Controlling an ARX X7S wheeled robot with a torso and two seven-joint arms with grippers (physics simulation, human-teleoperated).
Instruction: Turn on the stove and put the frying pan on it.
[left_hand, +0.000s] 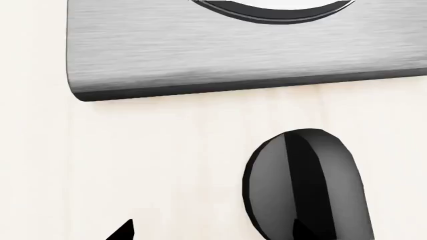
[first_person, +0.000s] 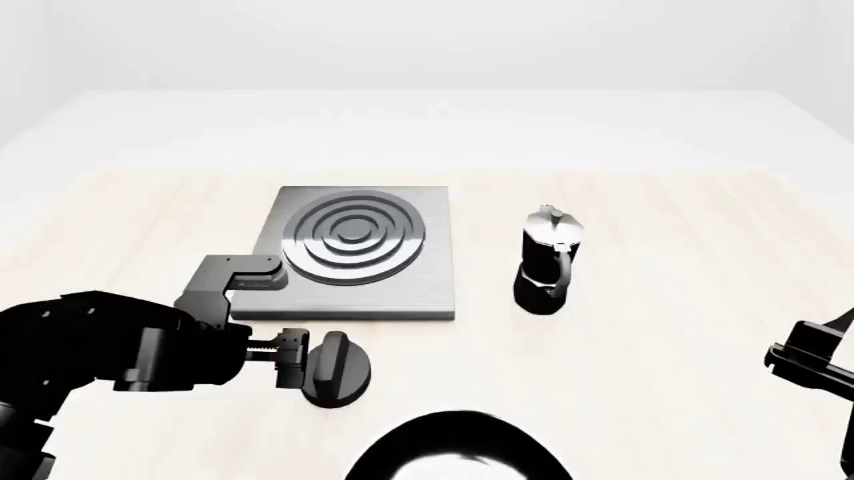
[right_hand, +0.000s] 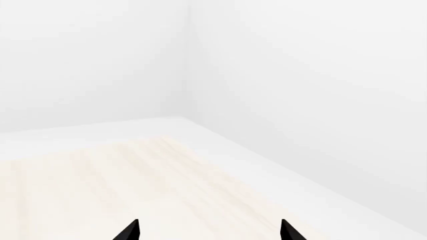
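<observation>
I have the left jaws level with the stove knob, right up against its side, low over the desk. In the left wrist view one jaw tip overlaps the knob's edge and the other shows well off to the side, so they are spread wide, but I cannot tell whether either tip is pressing on the upright fin. The stove lies just beyond the knob from these jaws, its burner rings bare. The frying pan sits nearer to me than the knob, only its glossy rim showing at the frame's edge; its handle is out of sight. The moka pot stands on the far side of the stove from the left jaws.

The right jaws are spread apart over empty desk, grasping nothing, well clear of everything.

I judge the knob stiff and small, best pinched across the fin and twisted. The pan looks rigid, smooth and fairly heavy toward the bowl; I would take it by the handle close to the bowl so it doesn't tip.
</observation>
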